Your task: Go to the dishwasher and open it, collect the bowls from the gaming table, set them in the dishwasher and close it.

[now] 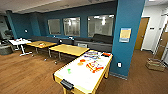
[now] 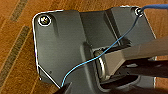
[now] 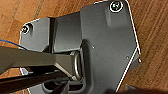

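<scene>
1. Lounge room with teal walls, a wood floor (image 1: 27,75) and a teal pillar (image 1: 126,32) is stretching out in the head view; dark sofas are running along the far wall under interior windows.
2. Gaming table (image 1: 75,78), white glossy top with yellow edge, is sitting near the robot, just beside the pillar, its long side angling away from the camera.
3. Two orange bowls are resting on the table top, one (image 1: 82,60) just beside the other (image 1: 80,64), both about mid-table.
4. Green bowl (image 1: 69,71) is sitting apart from the orange pair, closer to the near end of the table.
5. Colourful board-game boxes (image 1: 94,67) are lying flat on the far half of the table, beside the orange bowls; more are lying at the far end.
6. Yellow-wood tables (image 1: 68,49) are standing behind the gaming table, and a small white table (image 1: 19,42) is standing off at the far left.
7. Box-like crate (image 1: 155,64) is sitting on the floor at the right, near a door.
8. Both wrist views are looking down at the wood floor past the robot's own dark plates; whether the left or right fingers are released or clenched, cannot tell.
9. Progress judgement: all three bowls are sitting uncollected on the table, so pickup and loading are remaining. Dishwasher is not anywhere here, so its open or closed condition cannot be judged.
</scene>
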